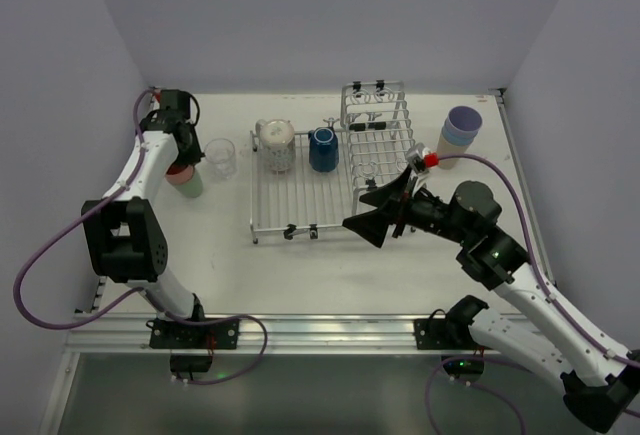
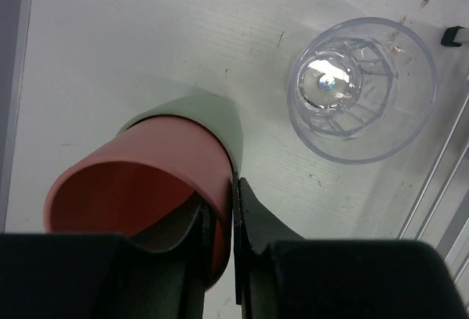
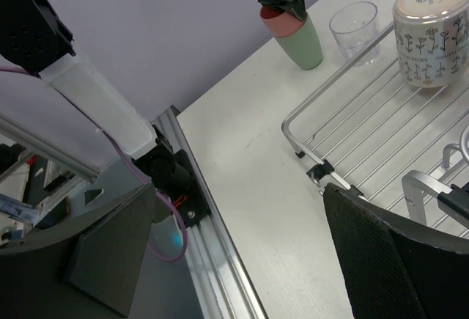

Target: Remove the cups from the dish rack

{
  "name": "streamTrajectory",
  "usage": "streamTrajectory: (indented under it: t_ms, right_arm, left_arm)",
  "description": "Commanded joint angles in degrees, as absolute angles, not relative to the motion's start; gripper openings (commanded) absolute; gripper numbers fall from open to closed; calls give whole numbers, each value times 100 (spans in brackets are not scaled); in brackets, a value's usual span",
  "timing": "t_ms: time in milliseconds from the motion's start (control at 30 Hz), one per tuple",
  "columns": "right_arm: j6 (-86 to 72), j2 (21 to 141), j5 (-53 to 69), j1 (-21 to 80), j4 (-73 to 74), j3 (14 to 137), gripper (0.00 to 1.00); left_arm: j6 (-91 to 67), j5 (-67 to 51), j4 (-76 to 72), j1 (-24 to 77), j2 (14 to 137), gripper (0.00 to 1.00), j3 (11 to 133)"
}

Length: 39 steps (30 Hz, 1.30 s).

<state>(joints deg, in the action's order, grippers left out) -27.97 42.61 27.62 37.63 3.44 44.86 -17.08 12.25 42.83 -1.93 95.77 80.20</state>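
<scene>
My left gripper (image 1: 181,162) is shut on the rim of a pink cup (image 2: 146,187), one finger inside and one outside. The pink cup sits nested in a pale green cup (image 2: 212,114) standing on the table left of the dish rack (image 1: 300,217). A clear cup (image 2: 359,88) stands beside them. A speckled cream cup (image 1: 277,145), upside down, and a dark blue cup (image 1: 322,149) are on the rack's flat half. My right gripper (image 1: 357,211) is open and empty over the rack's near right corner.
A stack of lavender and light blue cups (image 1: 461,127) stands at the back right. The aluminium rail (image 3: 220,260) marks the table's near edge.
</scene>
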Motion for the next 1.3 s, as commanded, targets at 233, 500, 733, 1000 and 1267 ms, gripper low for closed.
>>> streamTrajectory:
  t_ms: [233, 500, 733, 1000, 1267]
  right_arm:
    - [-2663, 4254, 2602, 3832, 316, 4561, 99]
    - [-2654, 4271, 2584, 3850, 308, 4570, 99]
    - [-2637, 4324, 2602, 3867, 325, 4588, 99]
    - [-2602, 4333, 2558, 3885, 352, 4605, 99]
    - [-2584, 4245, 2399, 3894, 290, 4553, 99]
  left_arm:
    - [-1573, 897, 3946, -281, 9492, 33, 7901]
    - [-1635, 800, 3981, -281, 9238, 43, 8007]
    - [-1635, 659, 4096, -281, 8904, 66, 8156]
    - [-1696, 106, 3991, -168, 8219, 78, 8543]
    - [-1784, 913, 4166, 1878, 8665, 86, 9597]
